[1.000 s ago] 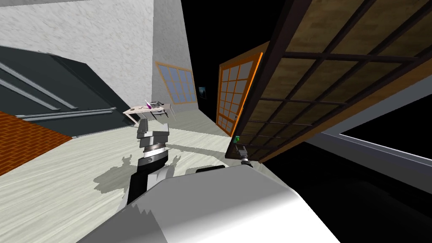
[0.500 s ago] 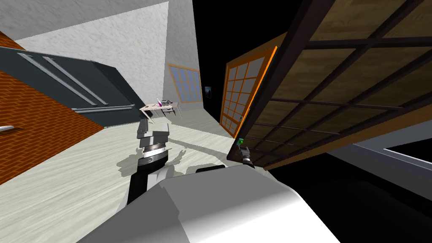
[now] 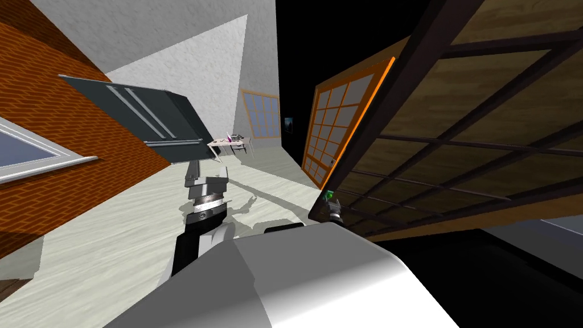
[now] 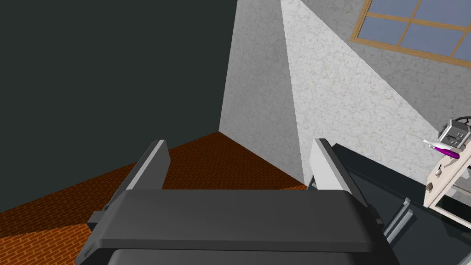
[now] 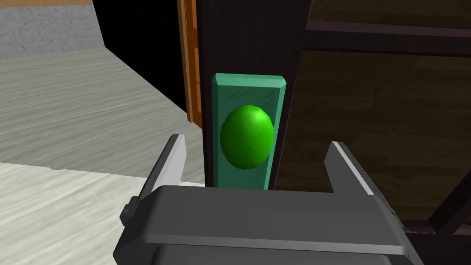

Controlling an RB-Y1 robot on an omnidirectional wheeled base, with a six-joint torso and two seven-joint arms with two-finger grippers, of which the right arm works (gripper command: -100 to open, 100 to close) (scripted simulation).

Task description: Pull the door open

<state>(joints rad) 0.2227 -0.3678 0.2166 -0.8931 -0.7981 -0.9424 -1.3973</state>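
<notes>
Orange brick wall beside a pale floor (wood-grained), a framed window far off.

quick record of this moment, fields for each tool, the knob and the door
right tool: open, knob lined up between its fingers, untouched
left tool: open, holding nothing, raised over the pale floor
knob: green, egg-shaped, on a green plate
door: dark brown, dark grid bars, knob at its edge
task step: knob not yet gripped

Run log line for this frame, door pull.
step: pre-grasp | right gripper: open, green knob centred between jaws, not gripped | door: dark frame, brown panels | left gripper: open, off the door
</notes>
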